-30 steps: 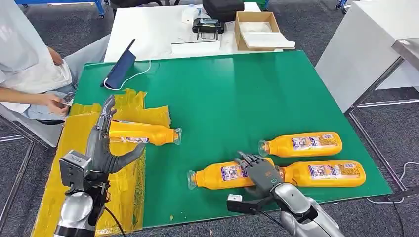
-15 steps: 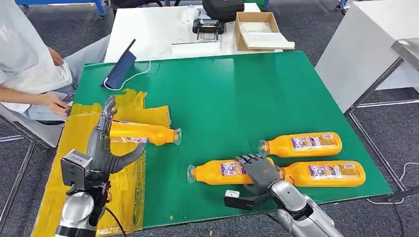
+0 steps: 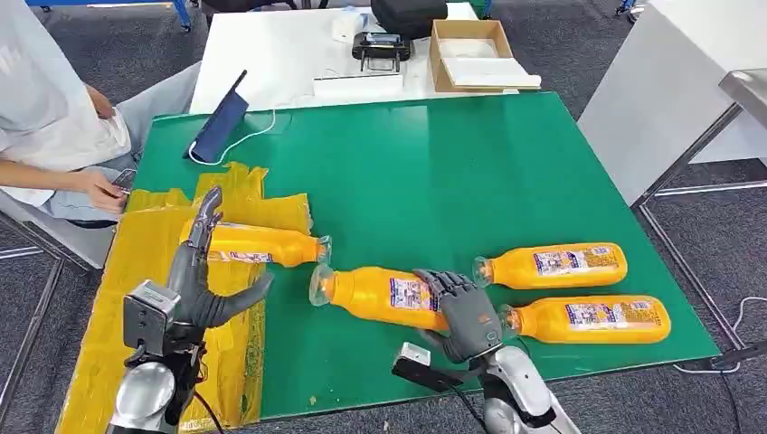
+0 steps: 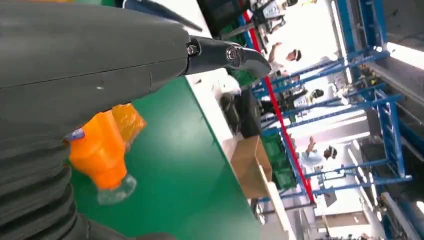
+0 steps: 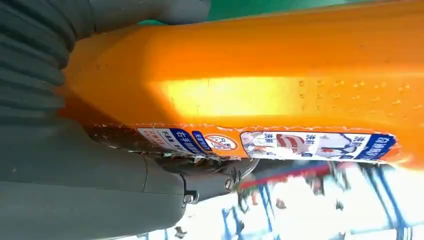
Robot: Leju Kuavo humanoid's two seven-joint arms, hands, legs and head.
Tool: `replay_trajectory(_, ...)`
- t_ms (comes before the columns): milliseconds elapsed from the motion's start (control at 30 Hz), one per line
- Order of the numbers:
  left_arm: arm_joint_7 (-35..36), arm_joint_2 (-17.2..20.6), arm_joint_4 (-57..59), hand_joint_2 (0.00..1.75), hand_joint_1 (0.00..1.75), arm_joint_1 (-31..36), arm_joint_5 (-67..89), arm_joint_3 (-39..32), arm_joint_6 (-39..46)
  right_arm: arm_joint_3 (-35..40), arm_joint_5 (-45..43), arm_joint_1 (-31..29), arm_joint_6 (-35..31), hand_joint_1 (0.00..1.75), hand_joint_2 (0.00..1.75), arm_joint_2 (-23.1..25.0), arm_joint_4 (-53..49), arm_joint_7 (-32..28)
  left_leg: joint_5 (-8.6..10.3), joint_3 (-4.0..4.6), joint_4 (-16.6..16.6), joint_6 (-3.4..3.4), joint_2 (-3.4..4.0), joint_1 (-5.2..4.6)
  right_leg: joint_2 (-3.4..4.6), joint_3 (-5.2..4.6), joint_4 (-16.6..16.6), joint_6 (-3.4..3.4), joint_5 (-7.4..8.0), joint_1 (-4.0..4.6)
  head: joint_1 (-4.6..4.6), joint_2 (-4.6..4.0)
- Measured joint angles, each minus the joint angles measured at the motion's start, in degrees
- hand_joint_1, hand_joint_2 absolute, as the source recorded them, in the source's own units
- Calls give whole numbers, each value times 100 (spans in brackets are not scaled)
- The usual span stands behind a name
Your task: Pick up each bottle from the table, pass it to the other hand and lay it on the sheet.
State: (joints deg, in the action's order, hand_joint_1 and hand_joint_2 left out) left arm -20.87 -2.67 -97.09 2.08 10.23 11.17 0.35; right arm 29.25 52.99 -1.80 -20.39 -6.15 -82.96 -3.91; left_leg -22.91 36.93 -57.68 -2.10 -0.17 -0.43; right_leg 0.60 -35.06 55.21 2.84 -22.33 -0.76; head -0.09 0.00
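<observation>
Green table [image 3: 470, 172], yellow sheet [image 3: 136, 271] at left edge. Right hand [image 3: 459, 312] wrapped round bottle [image 3: 375, 294], cap aimed at left hand [image 3: 201, 276], which waits fingers spread beside sheet bottle [image 3: 262, 244], probably for handover.

Left hand over the yellow sheet

The grey left hand [image 4: 85, 65] spans the frame's upper left; beneath it an orange bottle [image 4: 102, 155] with a clear cap lies on the yellow sheet; blue racks [image 4: 370, 100] at right.
</observation>
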Motion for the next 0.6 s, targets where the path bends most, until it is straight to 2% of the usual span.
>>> replay_trajectory(167, 99, 13, -11, 175, 0, -68, -2, 123, -20, -473, -633, 291, -359, 175, 175, 329, -449, -543, -3, 4, 1, 2, -5, -2, 0, 0, 0, 11, -10, -4, 4, 0)
replay_trajectory(600, 225, 35, -11, 175, 0, -86, -46, 230, -129, -818, -878, 499, -446, 175, 175, 615, -742, -737, -2, 3, 0, 2, -4, -2, 0, -1, -1, 13, -8, -3, 2, 0)
